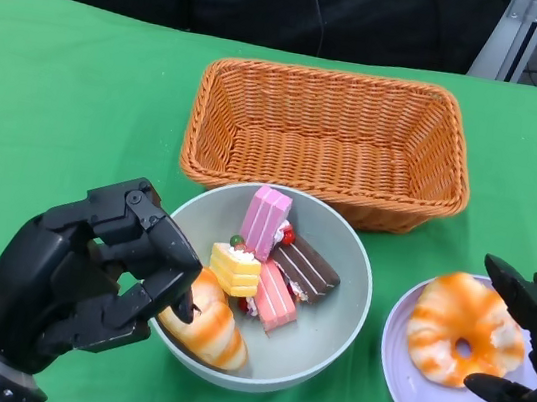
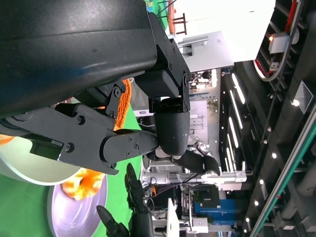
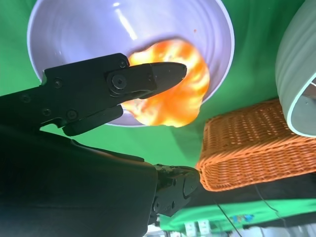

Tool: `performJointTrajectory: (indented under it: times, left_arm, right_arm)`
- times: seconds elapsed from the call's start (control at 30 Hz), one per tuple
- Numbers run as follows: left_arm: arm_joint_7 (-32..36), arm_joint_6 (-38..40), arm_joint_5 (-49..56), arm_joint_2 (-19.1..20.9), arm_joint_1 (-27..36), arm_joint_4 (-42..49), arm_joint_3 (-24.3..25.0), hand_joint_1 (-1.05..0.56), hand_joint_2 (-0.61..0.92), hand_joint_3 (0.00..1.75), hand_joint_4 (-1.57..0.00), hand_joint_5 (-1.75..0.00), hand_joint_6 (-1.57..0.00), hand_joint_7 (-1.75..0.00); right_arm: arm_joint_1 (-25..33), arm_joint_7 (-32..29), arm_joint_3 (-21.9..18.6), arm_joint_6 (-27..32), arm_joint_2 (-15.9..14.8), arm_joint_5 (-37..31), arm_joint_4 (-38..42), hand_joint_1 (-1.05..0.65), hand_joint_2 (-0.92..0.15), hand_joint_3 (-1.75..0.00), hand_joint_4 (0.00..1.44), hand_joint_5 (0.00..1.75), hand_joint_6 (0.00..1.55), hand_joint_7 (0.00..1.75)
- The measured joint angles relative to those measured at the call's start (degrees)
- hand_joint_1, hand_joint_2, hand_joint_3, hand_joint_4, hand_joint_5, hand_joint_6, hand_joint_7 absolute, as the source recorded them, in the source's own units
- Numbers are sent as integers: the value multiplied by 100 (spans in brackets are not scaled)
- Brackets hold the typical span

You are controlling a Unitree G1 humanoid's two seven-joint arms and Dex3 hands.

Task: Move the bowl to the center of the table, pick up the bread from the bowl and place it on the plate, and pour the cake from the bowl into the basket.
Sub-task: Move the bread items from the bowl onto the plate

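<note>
Left hand at lower left is curled above the bowl rim, fingertips over the bread still inside, so I'd get a firm rim grip and tip slowly toward the basket up top so the cake slides out. Right hand at lower right holds nothing, fingers spread wide around the plate with its bread ring.

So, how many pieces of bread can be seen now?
2: one bread lies in the bowl, at its left side; one ring-shaped bread lies on the plate. Others may be hidden.
</note>
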Motion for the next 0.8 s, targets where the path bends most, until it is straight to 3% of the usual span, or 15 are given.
performJointTrajectory:
  times: [0.3,0.43,0.6,0.8]
  left_arm:
    - [1,-1,-4,13,0,0,-25,-14,77,65,-77,-158,-76,-124]
    - [1,-1,-5,13,2,0,-38,-15,78,64,-77,-159,-76,-124]
    - [2,0,-7,13,3,1,-41,-15,78,63,-77,-159,-76,-124]
    - [2,-1,-6,11,1,15,-41,-18,82,54,-76,-160,-75,-124]
  right_arm:
    - [-2,-297,-149,-478,24,-37,206,-74,-92,-25,3,1,1,0]
    - [4,-371,-382,-1026,319,684,55,-71,-92,-21,23,12,16,7]
    - [9,30,-495,-1102,545,1515,-467,-58,-92,-14,54,23,48,14]
    - [23,516,-510,-739,770,2050,-1202,-53,-92,-13,63,25,57,14]
